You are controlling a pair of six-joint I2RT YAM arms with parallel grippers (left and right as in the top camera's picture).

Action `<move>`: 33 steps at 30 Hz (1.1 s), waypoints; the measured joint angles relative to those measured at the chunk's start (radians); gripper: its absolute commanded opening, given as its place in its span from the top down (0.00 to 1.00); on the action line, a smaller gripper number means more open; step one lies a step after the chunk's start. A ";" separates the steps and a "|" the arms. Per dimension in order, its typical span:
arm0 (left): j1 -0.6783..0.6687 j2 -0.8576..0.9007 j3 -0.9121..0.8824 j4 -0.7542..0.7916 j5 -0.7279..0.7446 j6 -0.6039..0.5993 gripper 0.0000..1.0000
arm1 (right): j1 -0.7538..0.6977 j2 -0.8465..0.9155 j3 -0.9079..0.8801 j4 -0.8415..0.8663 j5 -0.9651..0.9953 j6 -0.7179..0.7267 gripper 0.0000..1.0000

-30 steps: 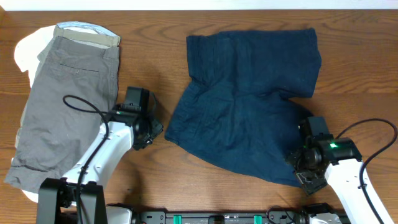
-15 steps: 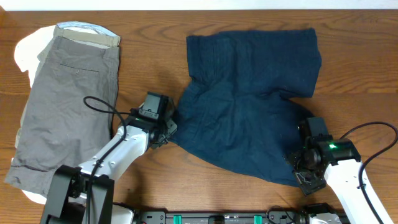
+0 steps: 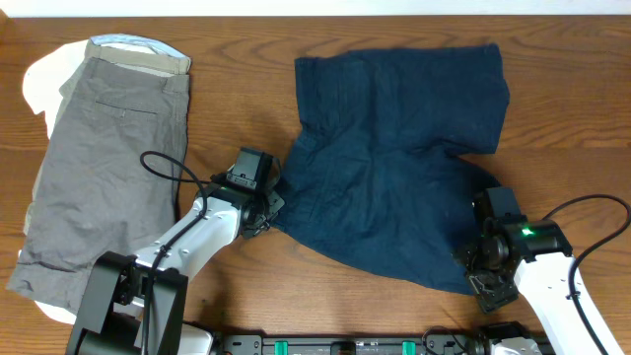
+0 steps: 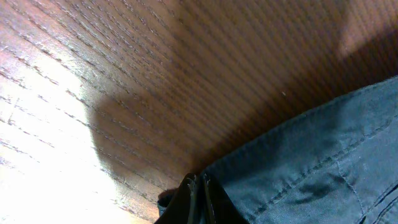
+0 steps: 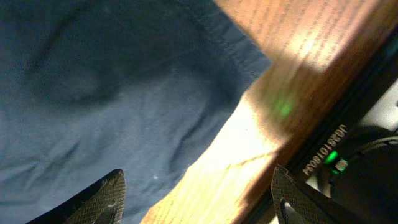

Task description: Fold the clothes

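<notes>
Dark navy-blue wrinkly fabric shorts [image 3: 394, 187] lie spread and rumpled mid-right on the brown wooden table [image 3: 246, 79], not yet folded. Grey slit-pocket shorts [image 3: 108, 177] sit well apart at far left.

Left gripper [image 3: 266, 209] is clenched at the navy shorts' near-left corner. In the wrist view its fingertips [image 4: 199, 190] are pressed together right at the stitched hem. It looks like a thin pinch of cloth, and I can't see how deep the bite is.

Right gripper [image 3: 488, 281] is spread wide with nothing in it, hovering over the near-right corner close to the table's front edge. Its fingers [image 5: 109, 193] frame fabric on one side and bare wood on the other.

I read the step as securing both near corners before the fold-over. To do it well:
- Bring the right gripper down so its fingers straddle the hem.
- Bite past the stitching before closing.
- Raise both corners together and level, with the cloth taut between them.
- Carry the corners low toward the far edge.

The fabric is soft and will probably sag, and the shallow left pinch may slip.
</notes>
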 measured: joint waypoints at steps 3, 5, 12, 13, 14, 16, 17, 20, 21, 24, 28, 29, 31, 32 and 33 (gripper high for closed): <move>0.000 0.000 0.000 0.001 0.000 0.011 0.94 | 0.000 0.000 0.000 -0.019 0.000 0.000 0.30; 0.000 -0.004 0.000 0.000 0.003 0.040 0.94 | 0.000 0.000 0.000 -0.029 0.001 -0.001 0.31; 0.000 -0.092 0.000 0.000 0.003 0.117 0.94 | 0.000 0.000 -0.007 0.000 0.015 -0.003 0.33; 0.000 -0.099 0.000 0.000 0.003 0.121 0.94 | 0.000 0.000 -0.010 0.008 0.015 -0.001 0.33; 0.000 -0.101 0.000 0.000 0.003 0.126 0.94 | 0.000 0.000 -0.014 0.013 0.014 0.004 0.34; 0.000 -0.101 0.000 0.000 0.002 0.132 0.94 | 0.000 0.000 -0.027 0.014 0.014 0.019 0.35; 0.000 -0.101 0.000 0.000 0.003 0.133 0.94 | 0.000 0.000 -0.036 0.019 0.014 0.026 0.36; 0.000 -0.101 0.000 0.000 0.002 0.136 0.94 | 0.000 0.004 -0.068 0.049 0.013 0.039 0.36; 0.000 -0.101 0.000 0.000 0.002 0.136 0.94 | 0.000 0.007 -0.077 0.062 0.013 0.043 0.36; 0.000 -0.101 0.000 0.000 0.002 0.136 0.94 | 0.000 0.019 -0.097 0.104 0.007 0.051 0.34; 0.000 -0.101 0.000 0.000 0.002 0.136 0.94 | 0.000 0.040 -0.125 0.175 -0.005 0.053 0.31; 0.000 -0.101 0.000 0.000 0.002 0.136 0.94 | 0.000 0.046 -0.132 0.190 -0.006 0.054 0.30; 0.000 -0.101 0.000 0.000 0.002 0.136 0.94 | 0.000 0.061 -0.144 0.219 -0.010 0.054 0.32; 0.000 -0.101 0.000 0.000 0.002 0.136 0.94 | 0.000 0.069 -0.150 0.230 -0.011 0.054 0.34; 0.000 -0.101 0.000 0.000 0.002 0.136 0.94 | 0.000 0.078 -0.156 0.240 -0.012 0.055 0.35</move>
